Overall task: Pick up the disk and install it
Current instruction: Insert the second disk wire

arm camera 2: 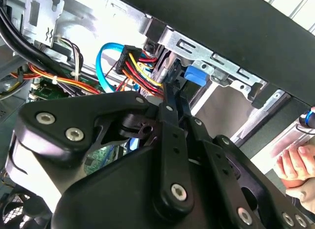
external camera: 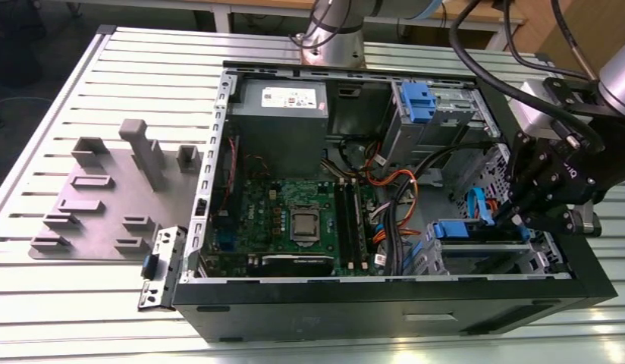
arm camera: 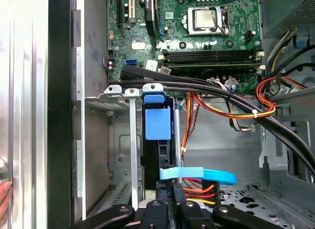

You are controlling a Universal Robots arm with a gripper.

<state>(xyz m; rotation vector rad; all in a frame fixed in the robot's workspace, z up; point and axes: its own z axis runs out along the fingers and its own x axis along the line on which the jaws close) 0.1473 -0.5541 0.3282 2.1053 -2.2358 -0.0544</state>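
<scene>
The disk (external camera: 456, 230) sits edge-up in the lower drive bay at the front corner of the open computer case (external camera: 394, 299), on the exterior view's right. Its blue caddy tab (arm camera: 157, 123) shows between the bay's metal rails, and also as a blue block (arm camera 2: 194, 75) under the case wall. My gripper (external camera: 515, 216) hangs inside the case right beside the disk. Its black fingers (arm camera: 171, 189) look pressed together at the disk's cable end, and whether they touch it is not clear. The fingertips (arm camera 2: 170, 93) point toward the blue tab.
A blue flat cable (arm camera: 206, 175) and red-yellow power wires (arm camera 2: 140, 64) crowd the fingers. Thick black cables (arm camera: 221, 96) cross above the bay. Further off are the motherboard (external camera: 292, 220), a grey power supply (external camera: 280, 102) and another blue-handled caddy (external camera: 418, 98). A person's hand (arm camera 2: 295, 165) rests outside the case.
</scene>
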